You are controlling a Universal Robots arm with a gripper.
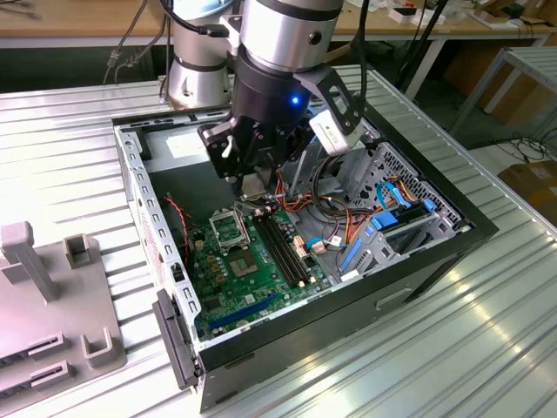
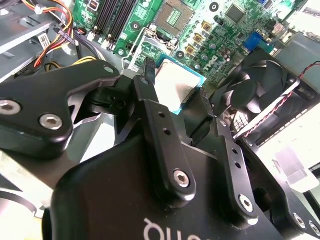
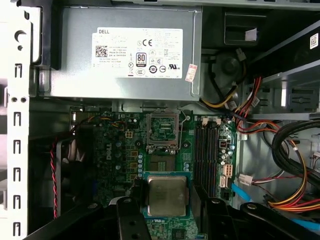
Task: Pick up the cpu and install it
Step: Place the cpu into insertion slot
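Gripper [image 2: 176,82]: black fingers [image 2: 148,92] pinch small square silver-faced cpu [image 3: 167,195] over green motherboard [image 3: 120,155]; grey power supply box [image 3: 75,65] carries white printed label [image 3: 137,52].

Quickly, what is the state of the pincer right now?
Pincer: closed, holding the cpu.

Bright light glares off the ribbed metal table [image 1: 470,348], while the computer case [image 1: 348,335] holds dim shadow inside.

Lab, ribbed metal bench [image 1: 452,348], wooden desks [image 1: 87,24]
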